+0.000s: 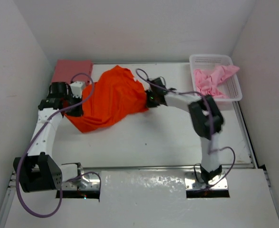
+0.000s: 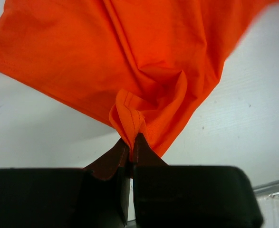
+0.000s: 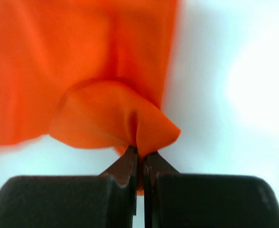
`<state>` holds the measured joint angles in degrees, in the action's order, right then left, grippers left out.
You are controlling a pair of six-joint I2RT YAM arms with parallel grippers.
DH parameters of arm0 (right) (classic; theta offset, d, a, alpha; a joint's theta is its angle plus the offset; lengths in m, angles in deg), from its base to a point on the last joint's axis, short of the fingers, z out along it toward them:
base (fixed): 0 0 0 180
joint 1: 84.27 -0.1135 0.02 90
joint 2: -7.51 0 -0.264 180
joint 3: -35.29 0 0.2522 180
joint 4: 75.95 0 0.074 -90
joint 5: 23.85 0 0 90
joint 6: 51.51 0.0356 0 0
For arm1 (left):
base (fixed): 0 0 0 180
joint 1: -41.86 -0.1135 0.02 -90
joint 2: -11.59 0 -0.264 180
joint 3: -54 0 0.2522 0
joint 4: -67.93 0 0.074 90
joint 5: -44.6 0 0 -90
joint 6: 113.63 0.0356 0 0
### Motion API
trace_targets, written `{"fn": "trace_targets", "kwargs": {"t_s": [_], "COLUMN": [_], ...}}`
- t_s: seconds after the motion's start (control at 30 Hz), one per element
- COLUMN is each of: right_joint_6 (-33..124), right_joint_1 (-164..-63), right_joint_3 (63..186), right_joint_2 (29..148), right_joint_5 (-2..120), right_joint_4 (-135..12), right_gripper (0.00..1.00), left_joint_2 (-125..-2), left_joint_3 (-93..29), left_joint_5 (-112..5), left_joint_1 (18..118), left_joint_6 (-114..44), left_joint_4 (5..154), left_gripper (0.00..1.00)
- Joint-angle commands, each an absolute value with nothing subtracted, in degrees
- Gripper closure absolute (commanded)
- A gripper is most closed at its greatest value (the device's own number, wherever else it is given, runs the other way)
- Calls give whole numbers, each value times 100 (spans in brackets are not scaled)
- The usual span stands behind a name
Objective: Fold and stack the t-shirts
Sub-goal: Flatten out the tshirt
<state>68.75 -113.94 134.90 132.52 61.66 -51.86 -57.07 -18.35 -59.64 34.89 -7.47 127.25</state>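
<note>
Top view: three t-shirts showing. The orange t-shirt is bunching up mid-table, the rose-red t-shirt is lying folded far-left, and the light pink t-shirt is sitting in the one white basket.

Left wrist: the left gripper is pinching an orange hem, jaws tight.

Right wrist: the right gripper is pinching another orange fold, also tight.
</note>
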Motion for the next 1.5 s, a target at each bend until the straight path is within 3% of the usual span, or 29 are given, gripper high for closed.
{"fn": "trace_targets", "kwargs": {"t_s": [0.0,0.13,0.23,0.37,0.47,0.53,0.57,0.63,0.67,0.73,0.77,0.8,0.87,0.93,0.97,1.0,1.17,1.27,1.37,1.47], "right_joint_6": [6417,6608,7170,7724,7376,6728,6576,6303,6171,5872,5871,6097,6746,7741,7813,7517,6847,6776,6785,6715], "right_joint_1": [-11187,-11292,-11590,-11811,-11689,-11513,-11155,-10767,-10487,-10222,-10133,-10045,-9678,-9360,-9350,-9367,-9350,-9359,-9359,-9359], "right_joint_3": [11880,9299,8154,7508,8067,9344,9840,11727,12483,15476,16618,19049,20536,19126,17482,17169,18081,16661,13916,12156], "right_joint_2": [10679,8375,7059,6113,6565,7321,8239,9253,10320,11450,12639,13234,14002,13263,12170,11846,11852,11142,10175,9210], "right_joint_5": [6202,6255,6377,6283,6255,6133,5792,5579,5700,5928,5991,6000,5921,5790,5963,6200,6088,5965,5869,5728], "right_joint_4": [-5322,-5112,-4700,-4171,-4109,-4004,-4047,-3961,-3655,-3110,-2812,-2400,-3092,-4374,-5817,-6110,-5034,-5433,-6145,-6490], "right_gripper": [100,100,100,100,100,100,100,100,100,100,100,100,100,100,100,100,100,100,100,100], "left_joint_2": [-5758,-5846,-5881,-5994,-6258,-6872,-7466,-8136,-8818,-9507,-10111,-10370,-10722,-10297,-10058,-9812,-9151,-8774,-8141,-7352], "left_joint_3": [-2252,-2437,-2270,-1848,-1838,-2390,-3123,-4163,-5438,-6903,-8381,-9074,-10270,-9885,-9550,-9190,-8177,-7370,-6096,-4639], "left_joint_5": [-5998,-6482,-6605,-6702,-6956,-7088,-7115,-6993,-6922,-6668,-6571,-6361,-6158,-6069,-6078,-6104,-6420,-6518,-6649,-6632], "left_joint_1": [3430,3421,3439,3465,3473,3544,3561,3623,3649,3676,3667,3667,3667,3667,3676,3676,3772,3790,3781,3790], "left_joint_6": [-98,1054,1661,1786,1199,812,418,-171,-349,-962,-1166,-1359,-1791,-1932,-1941,-1950,-1783,-1634,-1283,-626], "left_joint_4": [13203,14223,14803,14877,14279,13717,13401,13153,12969,12854,12653,12494,11725,10419,9984,9570,9241,9425,9469,9810], "left_gripper": [100,100,100,100,100,100,100,100,100,100,100,100,100,100,100,100,100,100,100,100]}}
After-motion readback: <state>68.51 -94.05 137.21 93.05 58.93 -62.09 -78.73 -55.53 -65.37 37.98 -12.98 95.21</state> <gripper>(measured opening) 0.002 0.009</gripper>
